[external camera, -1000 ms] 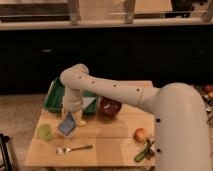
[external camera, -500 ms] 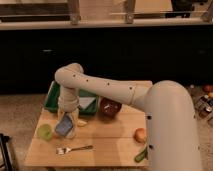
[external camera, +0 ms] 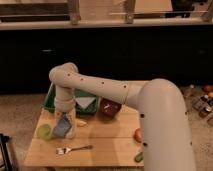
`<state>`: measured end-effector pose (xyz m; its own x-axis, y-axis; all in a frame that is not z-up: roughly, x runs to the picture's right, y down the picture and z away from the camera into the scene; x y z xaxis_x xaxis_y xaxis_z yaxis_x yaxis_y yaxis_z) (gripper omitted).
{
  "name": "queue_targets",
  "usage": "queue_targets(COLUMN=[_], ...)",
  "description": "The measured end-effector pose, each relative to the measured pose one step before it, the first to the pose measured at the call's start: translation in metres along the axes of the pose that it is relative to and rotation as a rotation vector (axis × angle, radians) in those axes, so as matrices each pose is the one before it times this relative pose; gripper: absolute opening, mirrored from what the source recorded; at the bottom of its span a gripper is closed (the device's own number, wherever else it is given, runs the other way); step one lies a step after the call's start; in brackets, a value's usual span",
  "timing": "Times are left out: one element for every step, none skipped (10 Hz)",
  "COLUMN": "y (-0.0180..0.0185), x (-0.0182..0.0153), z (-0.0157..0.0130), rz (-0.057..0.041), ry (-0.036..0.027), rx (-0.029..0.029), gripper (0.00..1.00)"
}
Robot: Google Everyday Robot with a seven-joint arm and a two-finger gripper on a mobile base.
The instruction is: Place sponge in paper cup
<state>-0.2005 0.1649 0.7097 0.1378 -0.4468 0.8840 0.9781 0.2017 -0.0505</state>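
Observation:
The blue sponge (external camera: pixel 62 127) hangs tilted at the end of my arm, well above the wooden table (external camera: pixel 110 142). My gripper (external camera: pixel 65 123) points down at a tilt over the table's left part and is shut on the sponge. A pale rounded shape right under and beside the sponge looks like the paper cup (external camera: pixel 70 132); the gripper and sponge hide most of it. I cannot tell whether the sponge touches the cup.
A light green cup (external camera: pixel 44 131) stands just left of the sponge. Behind it is a green tray (external camera: pixel 50 101) holding a white cloth (external camera: pixel 86 102). A dark red bowl (external camera: pixel 109 107), an orange fruit (external camera: pixel 138 135), a fork (external camera: pixel 73 149) and a green item (external camera: pixel 139 157) lie on the table.
The arm's elbow has swung left and the gripper with the sponge has shifted slightly left, staying over the same part of the table.

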Motion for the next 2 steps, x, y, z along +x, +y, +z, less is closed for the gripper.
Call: queue_targets(y=[0.00076,0.00036], x=[0.00061,0.00120], z=[-0.00028,-0.00070], rz=[-0.00410,0.00251], ry=[-0.00149,0.00166], rx=[-0.00188,-0.00160], gripper=[0.01,0.02])
